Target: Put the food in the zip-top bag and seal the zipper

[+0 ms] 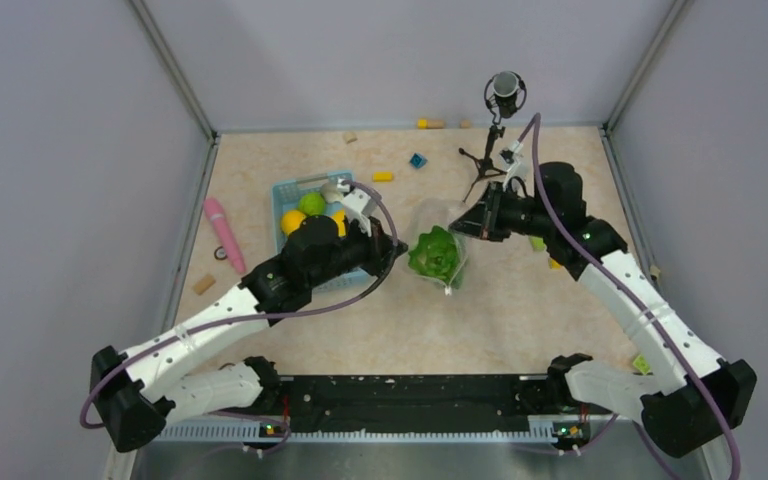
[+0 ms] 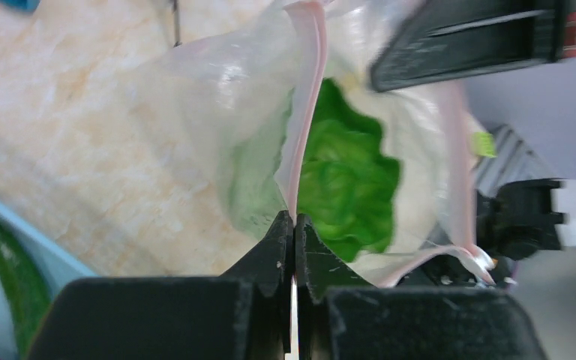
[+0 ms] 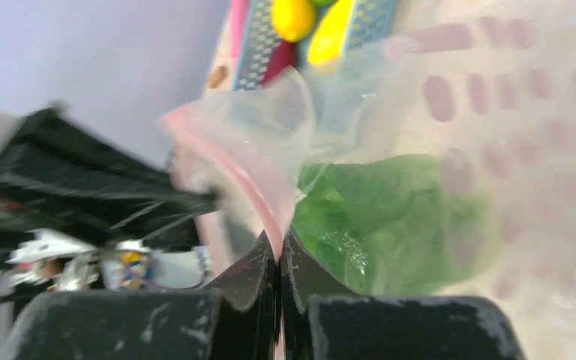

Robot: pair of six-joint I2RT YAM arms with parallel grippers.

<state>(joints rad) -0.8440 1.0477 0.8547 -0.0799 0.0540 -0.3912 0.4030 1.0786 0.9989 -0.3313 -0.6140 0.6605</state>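
Observation:
The clear zip-top bag point(image 1: 438, 232) hangs between my two grippers above the table's middle, with the leafy green lettuce point(image 1: 434, 253) inside it. My left gripper point(image 1: 392, 250) is shut on the pink zipper strip point(image 2: 304, 112) at the bag's left mouth edge, lettuce point(image 2: 345, 180) just beyond. My right gripper point(image 1: 463, 222) is shut on the other strip point(image 3: 251, 176) of the bag point(image 3: 495, 135), lettuce point(image 3: 390, 217) behind the plastic. A lime point(image 1: 311, 203) and yellow citrus point(image 1: 291, 221) lie in the basket.
A light blue basket point(image 1: 285, 190) sits behind my left arm. A pink stick point(image 1: 223, 232) lies left of it. Small blocks point(image 1: 418, 160) are scattered at the back. A microphone on a tripod point(image 1: 500, 110) stands at the back right.

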